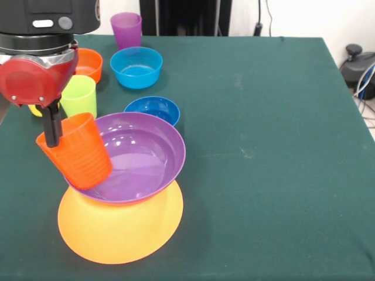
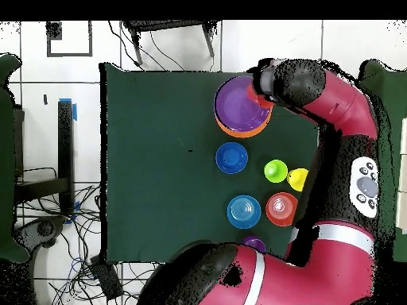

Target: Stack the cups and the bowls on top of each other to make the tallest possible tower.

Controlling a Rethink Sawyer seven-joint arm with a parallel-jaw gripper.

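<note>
The very large yellow-orange bowl [image 1: 120, 234] lies upside down near the table's front. The wide purple bowl [image 1: 140, 158] sits tilted on top of it. My gripper [image 1: 57, 136] is shut on the rim of the orange-red cup [image 1: 79, 153], with one black finger [image 1: 53, 126] showing outside the rim. The cup hangs tilted, mouth up, with its base at the purple bowl's left edge. Whether cup and bowl touch is unclear. In the overhead view the arm [image 2: 334, 103] covers the cup and gripper beside the purple bowl [image 2: 238, 107].
Behind the tower stand a lime green cup [image 1: 79, 96], a partly hidden yellow cup [image 1: 35, 110], a small orange bowl [image 1: 91, 63], a light blue bowl [image 1: 136, 67], a dark blue bowl [image 1: 153, 109] and a purple cup [image 1: 126, 29]. Green cloth [image 1: 275, 146] covers the table.
</note>
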